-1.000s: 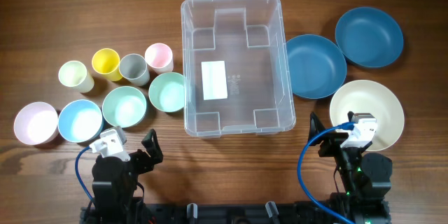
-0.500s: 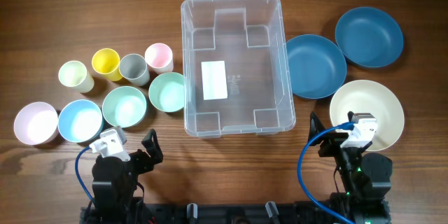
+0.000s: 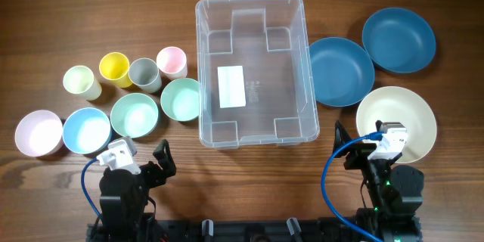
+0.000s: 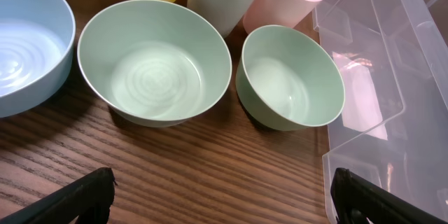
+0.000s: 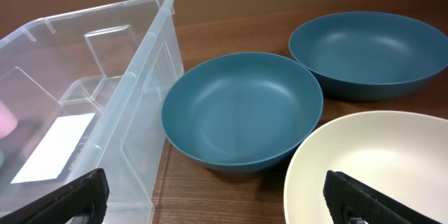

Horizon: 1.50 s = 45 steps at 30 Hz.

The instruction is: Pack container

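The clear plastic container stands in the middle of the table with a white label on its floor and nothing else inside. It also shows in the left wrist view and the right wrist view. My left gripper is open and empty near the front edge, below the green bowls; in its wrist view only bare wood lies between the fingers. My right gripper is open and empty at the front right, by the cream bowl.
Left of the container are a pink bowl, a light blue bowl, two green bowls, and cream, yellow, grey and pink cups. Two dark blue bowls sit right.
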Available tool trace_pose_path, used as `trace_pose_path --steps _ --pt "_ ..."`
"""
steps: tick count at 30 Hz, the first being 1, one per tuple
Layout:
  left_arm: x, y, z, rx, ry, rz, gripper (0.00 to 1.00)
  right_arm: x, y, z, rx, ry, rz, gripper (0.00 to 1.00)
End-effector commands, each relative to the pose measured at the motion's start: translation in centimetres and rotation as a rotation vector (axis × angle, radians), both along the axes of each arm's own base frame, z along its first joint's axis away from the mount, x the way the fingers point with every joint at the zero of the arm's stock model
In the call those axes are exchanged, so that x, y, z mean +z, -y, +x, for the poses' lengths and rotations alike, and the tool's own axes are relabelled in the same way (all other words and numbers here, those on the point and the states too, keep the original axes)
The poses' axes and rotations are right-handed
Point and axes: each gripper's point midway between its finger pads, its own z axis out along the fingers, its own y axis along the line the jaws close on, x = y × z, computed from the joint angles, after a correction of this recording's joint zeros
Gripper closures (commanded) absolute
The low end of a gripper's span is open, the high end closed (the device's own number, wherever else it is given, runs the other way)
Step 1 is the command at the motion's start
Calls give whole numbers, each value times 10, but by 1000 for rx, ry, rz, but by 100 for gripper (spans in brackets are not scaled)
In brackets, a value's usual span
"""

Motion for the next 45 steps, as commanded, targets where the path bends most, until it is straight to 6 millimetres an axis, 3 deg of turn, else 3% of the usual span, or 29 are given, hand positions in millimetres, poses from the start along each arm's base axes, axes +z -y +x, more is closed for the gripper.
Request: trace_pose_path --steps 1,10,14,16,20,25,27,29,31,34,39,45 --pt "0 -2 0 -1 8 18 0 3 -3 0 15 13 16 0" --pt "0 -2 0 -1 8 18 0 1 -6 -1 26 7 25 0" --pt "0 -2 0 -1 8 18 0 6 -18 -2 59 0 172 0" --pt "0 -2 0 -1 8 18 0 14 -19 -3 51 -6 238 0" --pt "0 -2 0 -1 8 18 0 55 -10 2 -5 -9 225 0" --pt "0 -2 0 -1 8 18 0 83 6 25 -118 -252 190 0" --pt "0 -2 0 -1 8 18 0 91 2 39 -102 -312 199 0" --pt "0 -2 0 -1 8 18 0 96 -14 56 -13 -369 233 0" --pt "0 -2 0 -1 8 18 0 86 -5 67 -69 -433 226 0" --pt "0 -2 0 -1 8 18 0 48 43 60 -420 -579 358 0" --pt "0 -2 0 -1 8 18 0 -10 122 15 -823 -808 495 0" --pt "0 -2 0 -1 8 18 0 -41 157 -31 -958 -925 517 0"
